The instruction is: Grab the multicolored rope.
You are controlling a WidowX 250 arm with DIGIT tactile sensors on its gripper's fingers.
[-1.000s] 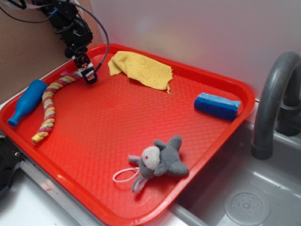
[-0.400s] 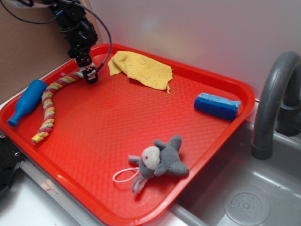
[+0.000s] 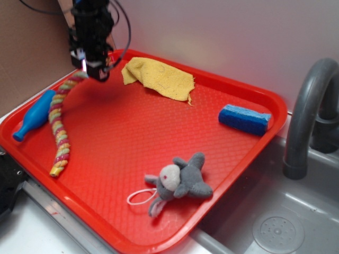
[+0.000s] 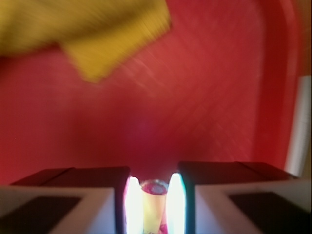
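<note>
Exterior: the rope (image 3: 58,127) runs lengthwise from the gripper (image 3: 91,69) down toward the tray's (image 3: 159,132) near-left edge, its top end lifted, beside the bottle (image 3: 34,114). Wrist, though blurred: the narrowly parted jaws seem to pinch the rope's end (image 4: 153,204), the cloth (image 4: 83,34) beyond.

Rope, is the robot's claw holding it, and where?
Yes. The gripper is shut on one end of the rope, lifting that end; the other end lies on the tray.
</note>
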